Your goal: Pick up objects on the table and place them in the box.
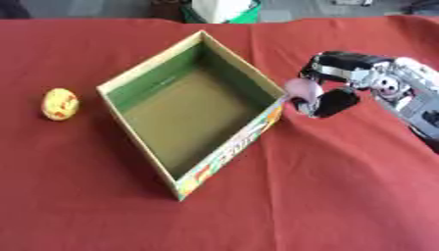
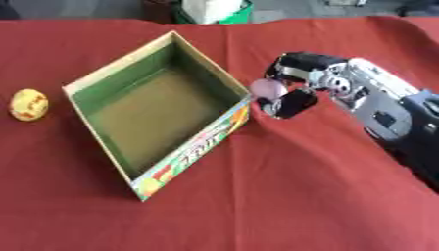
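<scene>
A small, rounded pink object (image 2: 267, 88) sits in the right robot hand (image 2: 296, 83), whose black fingers and thumb are curled round it; only its pale, smooth upper side shows, so its exact shape is hard to make out. The hand and its load hover just beside the box's corner at about 3 o'clock from the box's middle, the pink thing near the rim and not inside.

The box (image 1: 230, 149) is an open cardboard tray set cornerwise on the red worktop (image 1: 334, 196). Its inner walls are green, its floor dull brownish, and its outer wall towards 5 o'clock carries bright printed lettering and pictures too blurred to read. Nothing shows on the box floor.

Well apart from the box, at 9 o'clock near the worktop's left side, lies a yellow egg-shaped object (image 1: 60, 103) with red-orange markings whose pattern cannot be told.

The right arm, silver and black, comes in from 3 o'clock and is cut off by the edge. The left robot hand appears in neither view. At 12 o'clock beyond the worktop, a white and green thing (image 1: 225, 11) is cropped by the top edge.
</scene>
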You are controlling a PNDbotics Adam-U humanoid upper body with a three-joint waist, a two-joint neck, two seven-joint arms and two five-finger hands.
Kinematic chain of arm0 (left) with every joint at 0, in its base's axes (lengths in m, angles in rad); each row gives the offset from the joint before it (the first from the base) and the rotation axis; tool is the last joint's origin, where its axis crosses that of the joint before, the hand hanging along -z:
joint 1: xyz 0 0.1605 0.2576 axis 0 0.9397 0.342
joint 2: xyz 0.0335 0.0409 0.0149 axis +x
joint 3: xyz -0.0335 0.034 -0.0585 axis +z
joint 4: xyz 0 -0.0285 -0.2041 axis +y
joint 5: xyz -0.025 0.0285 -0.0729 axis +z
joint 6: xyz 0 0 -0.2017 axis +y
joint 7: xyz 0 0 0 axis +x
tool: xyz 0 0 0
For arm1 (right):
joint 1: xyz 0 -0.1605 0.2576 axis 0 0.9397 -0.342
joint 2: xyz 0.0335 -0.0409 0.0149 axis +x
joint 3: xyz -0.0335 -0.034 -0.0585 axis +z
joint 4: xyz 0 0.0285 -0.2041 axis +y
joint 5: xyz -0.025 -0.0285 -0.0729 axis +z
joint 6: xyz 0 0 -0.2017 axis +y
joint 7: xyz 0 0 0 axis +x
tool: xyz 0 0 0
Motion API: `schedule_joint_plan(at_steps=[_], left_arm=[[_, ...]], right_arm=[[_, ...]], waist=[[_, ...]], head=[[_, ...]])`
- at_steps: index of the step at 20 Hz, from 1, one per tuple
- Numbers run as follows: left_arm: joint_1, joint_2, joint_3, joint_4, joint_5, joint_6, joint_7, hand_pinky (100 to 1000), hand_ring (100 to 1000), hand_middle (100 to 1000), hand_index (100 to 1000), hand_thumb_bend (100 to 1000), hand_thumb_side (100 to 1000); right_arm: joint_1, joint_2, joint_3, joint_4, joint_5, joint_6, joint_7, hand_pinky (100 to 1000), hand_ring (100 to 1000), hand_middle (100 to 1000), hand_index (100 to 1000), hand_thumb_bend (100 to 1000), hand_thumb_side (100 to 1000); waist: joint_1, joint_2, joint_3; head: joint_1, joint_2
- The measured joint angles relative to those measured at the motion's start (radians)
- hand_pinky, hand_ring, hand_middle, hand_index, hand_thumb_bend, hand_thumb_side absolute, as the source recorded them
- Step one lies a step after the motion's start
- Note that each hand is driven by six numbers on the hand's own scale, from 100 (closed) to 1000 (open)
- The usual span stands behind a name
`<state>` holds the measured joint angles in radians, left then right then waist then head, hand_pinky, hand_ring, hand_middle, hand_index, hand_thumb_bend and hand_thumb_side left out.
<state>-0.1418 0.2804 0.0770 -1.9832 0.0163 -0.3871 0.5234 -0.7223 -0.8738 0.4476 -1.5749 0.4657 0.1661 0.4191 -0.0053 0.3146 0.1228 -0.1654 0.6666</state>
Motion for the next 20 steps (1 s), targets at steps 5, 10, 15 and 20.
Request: schedule_joint_plan(at_steps=[5,10,15,20], left_arm=[[-0.001,0.000,0.000,0.000,0.000,0.000,-0.001,651,646,743,767,100,929],[-0.001,0.000,0.000,0.000,0.000,0.000,-0.003,651,646,743,766,100,929],[-0.001,0.000,0.000,0.000,0.001,0.001,-0.004,652,646,743,766,100,927],[-0.007,0.001,-0.004,0.000,0.004,-0.001,-0.006,653,648,745,767,100,920]], right_arm=[[-0.007,-0.005,-0.022,-0.043,0.008,0.019,-0.089,663,640,355,527,100,399],[-0.025,-0.022,-0.051,-0.103,0.010,0.042,-0.140,660,635,343,518,100,391],[-0.059,-0.029,-0.074,-0.166,0.004,0.068,-0.157,665,629,334,515,100,384],[-0.127,-0.025,-0.073,-0.250,-0.033,0.119,-0.142,665,625,329,513,100,382]], waist=[[-0.002,0.000,-0.002],[-0.003,0.000,-0.004],[-0.003,-0.001,-0.005],[-0.003,-0.003,-0.007]], head=[[0.000,0.000],[0.001,0.000],[0.005,0.000],[0.015,0.000]])
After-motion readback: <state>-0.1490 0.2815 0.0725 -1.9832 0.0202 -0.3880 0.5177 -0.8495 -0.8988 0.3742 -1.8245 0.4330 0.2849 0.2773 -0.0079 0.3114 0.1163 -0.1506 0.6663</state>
